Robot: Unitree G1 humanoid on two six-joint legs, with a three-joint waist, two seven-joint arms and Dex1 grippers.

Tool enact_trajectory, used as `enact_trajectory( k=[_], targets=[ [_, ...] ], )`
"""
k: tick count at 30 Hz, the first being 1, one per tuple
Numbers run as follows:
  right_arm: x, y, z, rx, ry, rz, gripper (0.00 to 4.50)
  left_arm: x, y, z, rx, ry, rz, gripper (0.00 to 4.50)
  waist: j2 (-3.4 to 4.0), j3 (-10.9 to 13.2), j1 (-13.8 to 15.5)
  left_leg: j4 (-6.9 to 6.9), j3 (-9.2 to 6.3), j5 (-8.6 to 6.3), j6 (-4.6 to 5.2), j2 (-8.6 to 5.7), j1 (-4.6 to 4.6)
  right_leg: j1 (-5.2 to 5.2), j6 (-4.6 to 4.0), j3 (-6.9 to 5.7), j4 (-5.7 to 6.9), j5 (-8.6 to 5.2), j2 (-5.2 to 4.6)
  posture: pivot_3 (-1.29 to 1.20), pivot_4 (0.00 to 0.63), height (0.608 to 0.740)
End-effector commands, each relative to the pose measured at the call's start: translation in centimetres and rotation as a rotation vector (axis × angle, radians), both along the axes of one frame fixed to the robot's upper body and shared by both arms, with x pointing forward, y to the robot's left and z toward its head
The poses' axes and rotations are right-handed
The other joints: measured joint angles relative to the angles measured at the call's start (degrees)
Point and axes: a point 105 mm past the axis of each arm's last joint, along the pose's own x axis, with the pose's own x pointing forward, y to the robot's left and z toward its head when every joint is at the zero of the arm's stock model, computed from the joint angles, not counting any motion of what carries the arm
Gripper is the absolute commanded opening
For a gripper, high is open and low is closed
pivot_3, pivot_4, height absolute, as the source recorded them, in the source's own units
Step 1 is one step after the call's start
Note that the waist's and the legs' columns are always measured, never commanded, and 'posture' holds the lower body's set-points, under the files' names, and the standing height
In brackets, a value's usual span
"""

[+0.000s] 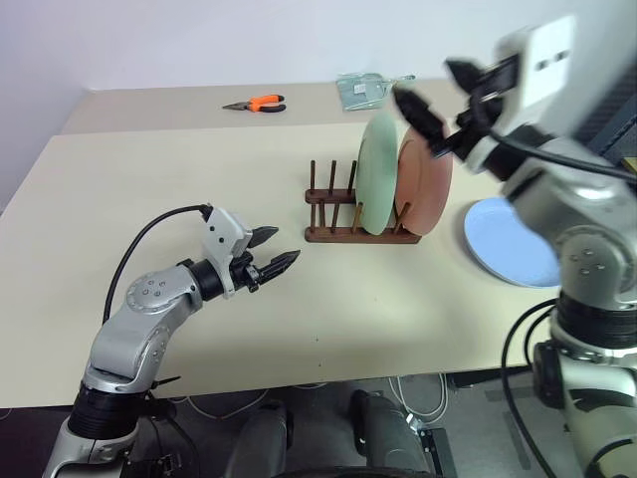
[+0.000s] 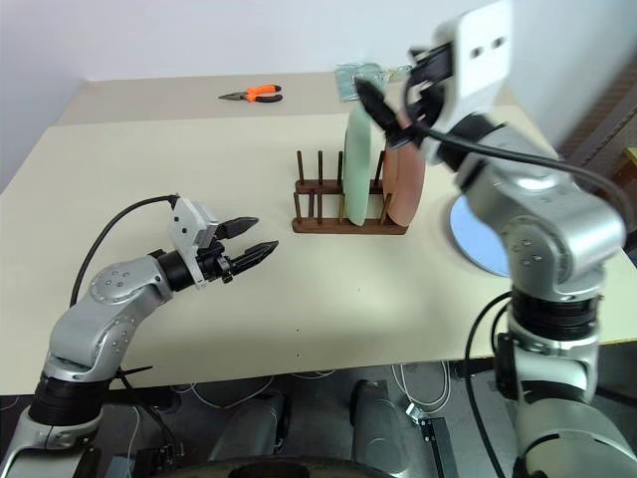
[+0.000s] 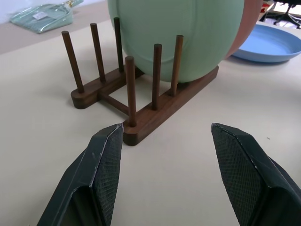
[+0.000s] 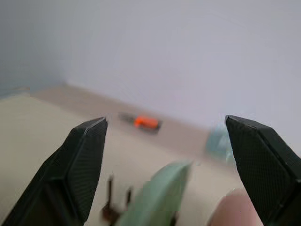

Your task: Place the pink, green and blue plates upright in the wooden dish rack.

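Right gripper point(image 1: 430, 95): wide open, empty, above the green plate point(image 1: 377, 174) and pink plate point(image 1: 425, 179) standing in the rack point(image 1: 338, 214).
Left gripper point(image 1: 276, 251): open, empty, near the rack's free end.
Blue plate point(image 1: 503, 242): flat on the table point(image 1: 149, 189).

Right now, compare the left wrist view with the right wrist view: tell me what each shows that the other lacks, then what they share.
Left wrist view alone: the blue plate lying flat on the table, and the wooden dish rack's rail base with its spare pegs.

Right wrist view alone: the orange-handled pliers far back, seen between the right gripper's open jaws.

Shared: the green plate and pink plate standing upright in the rack, and the pale green packet behind them.
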Motion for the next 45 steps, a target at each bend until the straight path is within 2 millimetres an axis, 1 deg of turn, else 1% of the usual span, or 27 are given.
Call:
enact_trajectory(
  k=[1, 2, 3, 4, 6, 8, 10, 13, 16, 17, 19, 20, 23, 25, 26, 28, 29, 32, 33, 34, 36, 38, 39, 40, 42, 44, 45],
  targets=[
    [-0.1, -8.7, 0.2, -0.038, -0.010, -0.221, 4.08, -0.3, -0.6, 0.7, 0.009, -0.036, -0.043, 3.04, -0.16, -0.07, 0.65, 0.02, -0.03, 0.00, 0.00, -0.01, -0.04, 0.02, -0.02, -0.02, -0.02, -0.01, 0.00, 0.00, 0.150, 0.740],
    [-0.2, -10.9, -1.1, -0.049, 0.045, -0.270, 4.08, -0.3, -0.7, 0.6, 0.013, -0.034, -0.056, 3.04, -0.21, -0.09, 1.12, 0.06, -0.06, -0.01, 0.02, -0.01, -0.06, 0.06, -0.05, -0.06, -0.06, -0.01, -0.01, 0.00, 0.150, 0.740],
    [-0.3, -12.2, -2.9, -0.074, 0.109, -0.290, 4.08, -0.4, -0.9, 0.5, 0.016, -0.033, -0.067, 3.04, -0.21, -0.10, 1.41, 0.09, -0.04, -0.02, 0.04, -0.02, -0.09, 0.09, -0.07, -0.05, -0.12, 0.00, -0.01, 0.00, 0.150, 0.740],
    [-0.6, -12.8, -5.3, -0.137, 0.192, -0.289, 4.08, -0.4, -1.0, 0.4, 0.018, -0.029, -0.079, 3.04, -0.19, -0.10, 1.45, 0.09, -0.02, -0.03, 0.05, -0.02, -0.09, 0.13, -0.11, -0.04, -0.21, 0.02, -0.02, 0.00, 0.150, 0.740],
    [-1.5, -12.8, -10.3, -0.307, 0.346, -0.258, 4.08, -0.4, -1.4, 0.2, 0.023, -0.028, -0.100, 3.04, -0.08, -0.11, 1.32, 0.08, 0.00, -0.05, 0.09, -0.01, -0.08, 0.17, -0.14, -0.04, -0.28, 0.04, -0.02, 0.00, 0.150, 0.740],
    [-2.2, -12.7, -13.8, -0.387, 0.441, -0.242, 4.08, -0.4, -1.7, 0.2, 0.024, -0.029, -0.114, 3.04, 0.15, -0.10, 0.89, 0.05, 0.07, -0.07, 0.12, 0.02, -0.03, 0.15, -0.10, -0.01, -0.26, 0.02, -0.02, 0.00, 0.150, 0.740],
    [-2.2, -12.8, -16.3, -0.440, 0.493, -0.261, 4.08, -0.3, -2.1, 0.2, 0.024, -0.031, -0.125, 3.04, 0.36, -0.03, 0.16, 0.04, 0.25, -0.07, 0.13, 0.04, 0.10, 0.16, -0.03, 0.13, -0.18, -0.01, -0.03, 0.00, 0.150, 0.740],
    [-1.8, -13.6, -19.4, -0.509, 0.556, -0.312, 4.08, -0.3, -2.5, 0.3, 0.020, -0.038, -0.139, 3.04, 0.31, -0.03, -0.14, 0.06, 0.42, -0.08, 0.12, 0.05, 0.30, 0.20, -0.02, 0.22, -0.05, -0.03, -0.05, 0.00, 0.150, 0.740],
    [-1.2, -14.4, -21.9, -0.577, 0.599, -0.347, 4.08, -0.4, -2.8, 0.4, 0.019, -0.041, -0.146, 3.04, 0.22, -0.02, -0.04, 0.06, 0.42, -0.08, 0.12, 0.08, 0.38, 0.30, -0.01, 0.20, -0.08, -0.04, -0.04, 0.00, 0.150, 0.740],
    [-0.9, -14.6, -22.5, -0.585, 0.605, -0.359, 3.86, -0.4, -2.8, 0.4, 0.020, -0.042, -0.147, 3.04, 0.22, -0.02, -0.02, 0.07, 0.42, -0.08, 0.12, 0.07, 0.36, 0.30, -0.01, 0.20, -0.11, -0.04, -0.04, 0.00, 0.150, 0.740],
    [-0.4, -15.2, -23.2, -0.558, 0.623, -0.387, 3.19, -0.6, -2.9, 0.4, 0.021, -0.044, -0.151, 3.04, 0.22, -0.01, 0.06, 0.06, 0.41, -0.09, 0.13, 0.05, 0.32, 0.29, -0.02, 0.20, -0.15, -0.03, -0.06, 0.00, 0.150, 0.740],
    [-0.1, -15.4, -23.5, -0.553, 0.629, -0.395, 2.77, -0.6, -2.9, 0.4, 0.020, -0.044, -0.152, 3.04, 0.22, -0.01, 0.05, 0.06, 0.41, -0.09, 0.14, 0.05, 0.33, 0.29, -0.02, 0.20, -0.15, -0.02, -0.06, 0.00, 0.150, 0.740],
    [0.5, -15.9, -23.6, -0.546, 0.626, -0.422, 1.20, -0.9, -3.0, 0.5, 0.018, -0.045, -0.154, 3.04, 0.22, -0.01, 0.10, 0.07, 0.40, -0.09, 0.14, 0.05, 0.36, 0.33, -0.02, 0.20, -0.13, -0.01, -0.06, 0.00, 0.150, 0.740],
    [1.0, -15.9, -23.1, -0.559, 0.600, -0.433, 0.15, -1.2, -2.9, 0.4, 0.019, -0.042, -0.154, 3.04, 0.22, -0.01, 0.11, 0.08, 0.39, -0.09, 0.14, 0.04, 0.36, 0.34, -0.02, 0.20, -0.14, -0.02, -0.05, 0.00, 0.150, 0.740],
    [1.2, -15.7, -22.6, -0.551, 0.579, -0.432, 0.03, -1.2, -2.9, 0.3, 0.021, -0.041, -0.151, 3.04, 0.22, -0.01, 0.06, 0.08, 0.39, -0.09, 0.14, 0.04, 0.36, 0.34, -0.02, 0.20, -0.13, -0.02, -0.06, 0.00, 0.150, 0.740],
    [1.6, -15.3, -21.3, -0.545, 0.526, -0.435, 0.03, -1.3, -2.8, 0.2, 0.022, -0.037, -0.146, 3.04, 0.22, -0.01, 0.05, 0.08, 0.39, -0.09, 0.14, 0.04, 0.38, 0.35, -0.02, 0.21, -0.13, -0.02, -0.05, 0.00, 0.150, 0.740],
    [2.0, -15.2, -20.0, -0.545, 0.469, -0.454, 0.03, -1.4, -2.8, 0.1, 0.022, -0.037, -0.145, 3.04, 0.22, -0.01, 0.05, 0.07, 0.38, -0.09, 0.14, 0.05, 0.39, 0.35, -0.02, 0.20, -0.10, -0.02, -0.05, 0.00, 0.150, 0.740],
    [3.3, -14.4, -13.8, -0.478, 0.220, -0.530, 0.03, -1.3, -2.5, 0.1, 0.024, -0.036, -0.136, 3.04, 0.33, 0.05, -0.13, 0.09, 0.39, -0.09, 0.14, 0.04, 0.38, 0.34, -0.02, 0.21, -0.09, -0.01, -0.05, 0.00, 0.150, 0.740],
    [3.5, -13.7, -11.5, -0.440, 0.137, -0.534, 0.03, -1.2, -2.4, 0.1, 0.025, -0.036, -0.133, 3.04, 0.39, 0.08, -0.23, 0.10, 0.41, -0.09, 0.14, 0.04, 0.38, 0.32, -0.02, 0.23, -0.07, -0.01, -0.05, 0.00, 0.150, 0.740],
    [3.5, -12.8, -8.7, -0.388, 0.036, -0.527, 0.03, -1.1, -2.3, 0.0, 0.027, -0.036, -0.128, 3.04, 0.42, 0.11, -0.30, 0.09, 0.41, -0.09, 0.14, 0.04, 0.39, 0.31, -0.01, 0.23, -0.05, -0.01, -0.05, 0.00, 0.150, 0.740],
    [3.1, -11.1, -4.3, -0.277, -0.110, -0.485, 0.03, -1.0, -2.1, 0.0, 0.029, -0.039, -0.118, 3.04, 0.48, 0.14, -0.28, 0.06, 0.41, -0.09, 0.14, 0.04, 0.38, 0.26, -0.01, 0.23, 0.00, -0.01, -0.04, 0.00, 0.150, 0.740],
    [2.4, -8.9, -0.3, -0.183, -0.229, -0.402, 0.03, -0.6, -1.8, 0.0, 0.032, -0.041, -0.104, 3.04, 0.48, 0.14, -0.19, 0.03, 0.37, -0.09, 0.14, 0.06, 0.39, 0.26, -0.01, 0.22, 0.00, -0.01, -0.03, 0.00, 0.150, 0.740],
    [1.6, -6.6, 2.4, -0.091, -0.290, -0.284, 0.03, -0.4, -1.6, 0.0, 0.035, -0.049, -0.091, 3.04, 0.47, 0.14, -0.16, 0.03, 0.34, -0.09, 0.14, 0.06, 0.38, 0.26, -0.04, 0.20, 0.00, 0.02, -0.03, 0.00, 0.150, 0.740],
    [0.8, -4.7, 4.1, -0.021, -0.314, -0.171, 0.03, -0.2, -1.3, 0.1, 0.038, -0.055, -0.079, 3.04, 0.47, 0.14, -0.17, 0.02, 0.32, -0.09, 0.14, 0.06, 0.38, 0.27, -0.07, 0.19, 0.01, 0.04, -0.03, 0.00, 0.150, 0.740],
    [-0.8, -0.8, 6.0, 0.106, -0.298, 0.082, 0.03, 0.3, -0.6, 0.3, 0.036, -0.066, -0.048, 3.04, 0.44, 0.11, -0.16, 0.03, 0.26, -0.09, 0.14, 0.05, 0.37, 0.26, -0.17, 0.18, 0.01, 0.10, -0.03, 0.00, 0.150, 0.740],
    [-2.0, 2.8, 6.4, 0.204, -0.237, 0.286, 0.03, 0.8, 0.2, 0.4, 0.036, -0.077, -0.015, 3.04, 0.40, 0.07, -0.08, 0.02, 0.14, -0.09, 0.14, 0.06, 0.38, 0.29, -0.19, 0.11, 0.01, 0.10, -0.02, 0.00, 0.150, 0.740],
    [-2.7, 4.9, 6.3, 0.255, -0.196, 0.398, 0.03, 1.2, 0.8, 0.5, 0.039, -0.080, 0.009, 3.04, 0.35, 0.04, -0.09, 0.02, 0.06, -0.09, 0.14, 0.06, 0.36, 0.30, -0.19, 0.06, 0.02, 0.10, -0.01, 0.00, 0.150, 0.740]
  ],
)
